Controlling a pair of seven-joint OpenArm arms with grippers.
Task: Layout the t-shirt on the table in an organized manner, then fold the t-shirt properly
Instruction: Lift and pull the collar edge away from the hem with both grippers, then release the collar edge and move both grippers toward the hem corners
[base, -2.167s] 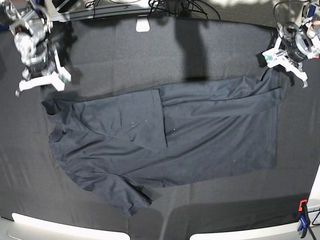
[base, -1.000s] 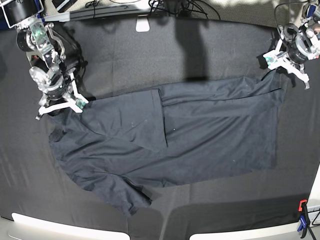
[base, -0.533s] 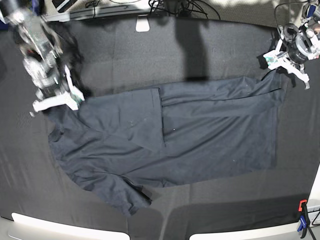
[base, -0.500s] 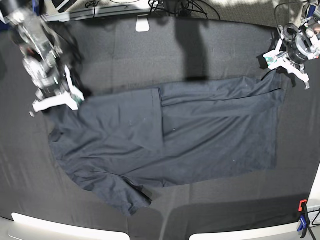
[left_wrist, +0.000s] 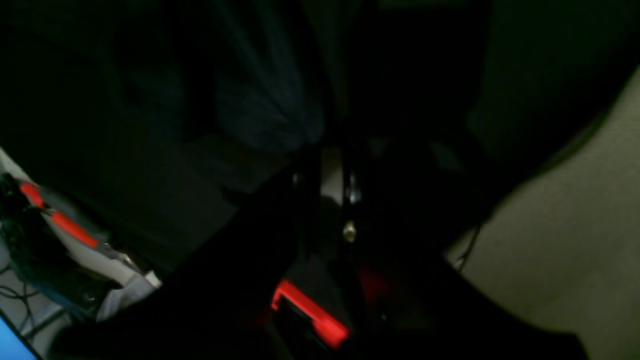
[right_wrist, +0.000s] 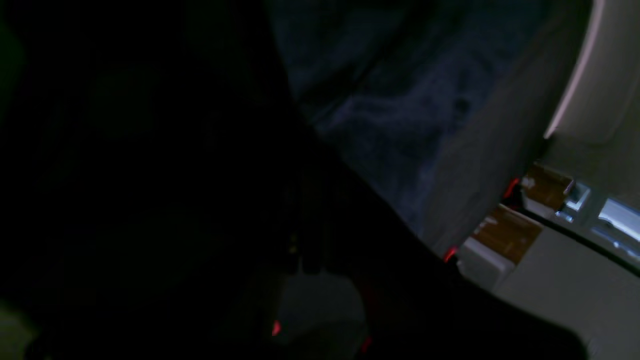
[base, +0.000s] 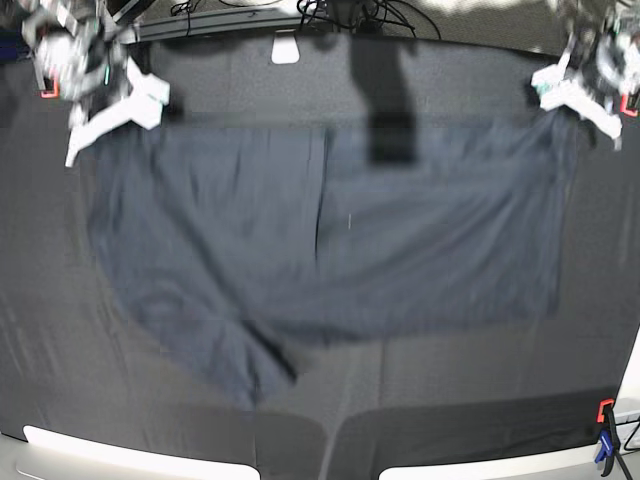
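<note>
At the base view's left, our right gripper (base: 112, 112) is clenched on the t-shirt's (base: 330, 240) upper corner, lifting that edge above the table (base: 450, 400). The shirt hangs stretched across the middle, its lower sleeve trailing toward the near side. At the right, our left gripper (base: 577, 100) is clenched on the opposite upper corner.
</note>
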